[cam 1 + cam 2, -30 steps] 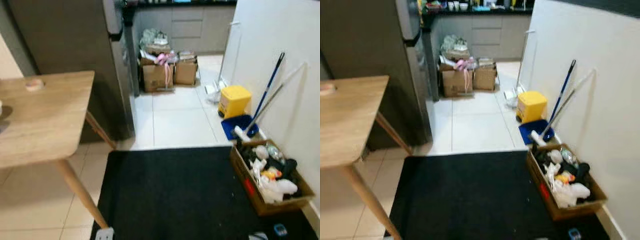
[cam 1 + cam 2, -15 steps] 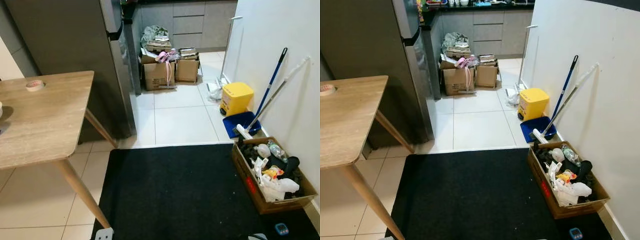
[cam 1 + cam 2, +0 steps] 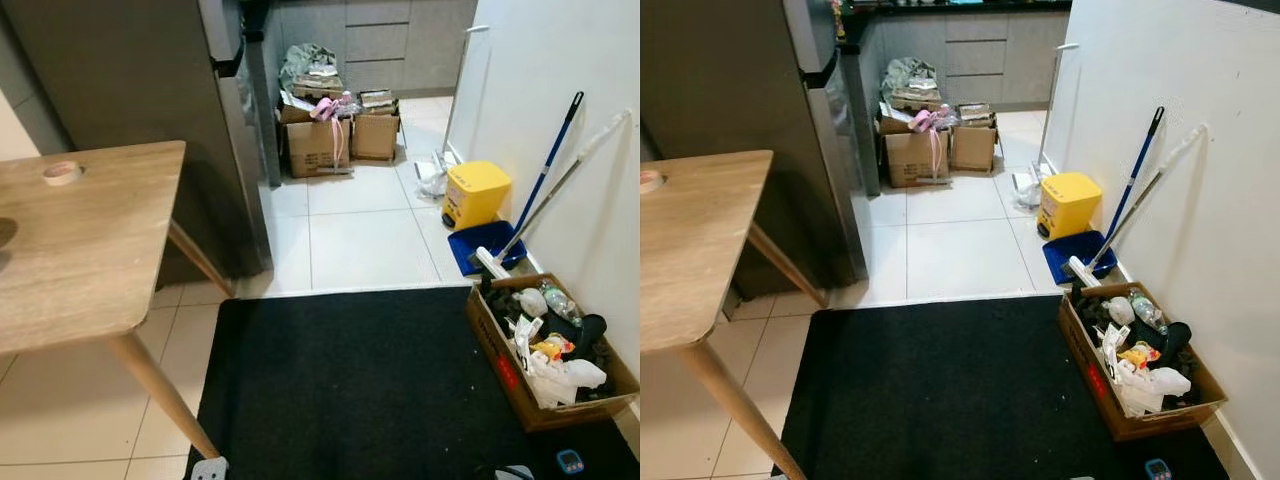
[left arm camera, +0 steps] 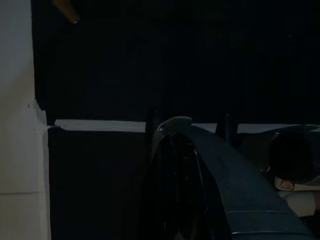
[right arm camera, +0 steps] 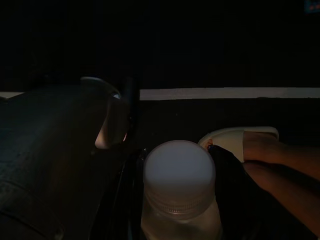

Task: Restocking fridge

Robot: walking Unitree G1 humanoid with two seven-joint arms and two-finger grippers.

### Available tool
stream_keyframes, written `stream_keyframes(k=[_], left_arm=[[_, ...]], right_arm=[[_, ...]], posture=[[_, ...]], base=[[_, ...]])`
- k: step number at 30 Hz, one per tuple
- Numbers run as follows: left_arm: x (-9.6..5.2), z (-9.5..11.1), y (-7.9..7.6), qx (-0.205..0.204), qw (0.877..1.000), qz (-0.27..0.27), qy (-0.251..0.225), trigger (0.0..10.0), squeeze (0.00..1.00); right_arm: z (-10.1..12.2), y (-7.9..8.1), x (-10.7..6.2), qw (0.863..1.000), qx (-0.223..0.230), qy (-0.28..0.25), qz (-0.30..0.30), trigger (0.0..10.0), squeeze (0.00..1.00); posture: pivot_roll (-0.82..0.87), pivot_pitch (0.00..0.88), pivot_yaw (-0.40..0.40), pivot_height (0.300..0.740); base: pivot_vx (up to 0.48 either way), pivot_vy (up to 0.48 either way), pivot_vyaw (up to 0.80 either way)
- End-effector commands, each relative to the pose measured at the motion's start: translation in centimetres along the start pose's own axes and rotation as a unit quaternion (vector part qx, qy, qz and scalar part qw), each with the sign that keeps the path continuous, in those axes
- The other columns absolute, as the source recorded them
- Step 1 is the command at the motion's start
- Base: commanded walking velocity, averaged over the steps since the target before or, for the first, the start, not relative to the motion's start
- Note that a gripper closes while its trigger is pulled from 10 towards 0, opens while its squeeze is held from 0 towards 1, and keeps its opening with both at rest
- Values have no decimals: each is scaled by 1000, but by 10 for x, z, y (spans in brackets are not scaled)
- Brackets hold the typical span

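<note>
Ahead and to the left stands the fridge (image 3: pixel 150 110), a tall dark grey slab with a smooth, dull side and a black handle on its paler front edge; its top is cut off. Before it a pale wooden counter (image 3: pixel 90 250) with rounded corners and slanted round legs carries a small roll of tape (image 3: pixel 61 172) near its far edge. A black, coarse mat (image 3: pixel 350 390) lies on glossy white floor tiles (image 3: pixel 355 240).

Along the white wall on the right sit a yellow plastic bin (image 3: pixel 476 194), a blue dustpan (image 3: pixel 484 246), and two leaning poles, one blue-handled (image 3: pixel 550 170) and one white. Just nearer is an open cardboard box (image 3: pixel 1110 400) stuffed with crumpled bags and bottles, too jumbled to sort out. Further cardboard boxes (image 3: pixel 335 145) with a pink strap sit far back by grey cabinet drawers.

Very dark, the right wrist view shows the right claw (image 5: pixel 175 210) closed around a clear plastic bottle (image 5: pixel 179 187) with a ribbed neck and a rounded white cap. Beside it a person's foot in a pale slipper (image 5: pixel 240 142) rests on the mat.

Equally dim, the left wrist view gives a dark curved shape, likely the left claw (image 4: pixel 182 200); whether it is open or closed cannot be told.
</note>
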State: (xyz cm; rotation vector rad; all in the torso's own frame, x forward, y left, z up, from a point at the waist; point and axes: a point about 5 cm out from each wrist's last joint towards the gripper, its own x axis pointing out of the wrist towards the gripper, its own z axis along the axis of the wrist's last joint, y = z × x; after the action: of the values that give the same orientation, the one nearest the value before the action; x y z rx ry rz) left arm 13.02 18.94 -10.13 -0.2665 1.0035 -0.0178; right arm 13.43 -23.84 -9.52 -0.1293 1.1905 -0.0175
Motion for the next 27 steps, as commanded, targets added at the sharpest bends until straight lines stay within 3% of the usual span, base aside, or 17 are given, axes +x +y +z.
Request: stream_keyframes(k=[1, 11, 27], left_arm=[[-1, -5, -1, -4, 1000, -1, 9, 10000, 0], [-1, -7, -3, -3, 1000, -6, 11, 10000, 0], [0, -5, -2, 2, 1000, -7, 10, 10000, 0]], right_arm=[[1, 2, 0, 1000, 1, 0, 2, 10000, 0], [0, 1, 0, 1000, 3, 3, 4, 10000, 0], [3, -2, 0, 1000, 5, -6, 0, 10000, 0]], posture=[[-45, 0, 30, 740], [-46, 0, 26, 740], [-50, 0, 26, 740]], base=[[341, 0, -400], [341, 0, -767], [346, 0, 0]])
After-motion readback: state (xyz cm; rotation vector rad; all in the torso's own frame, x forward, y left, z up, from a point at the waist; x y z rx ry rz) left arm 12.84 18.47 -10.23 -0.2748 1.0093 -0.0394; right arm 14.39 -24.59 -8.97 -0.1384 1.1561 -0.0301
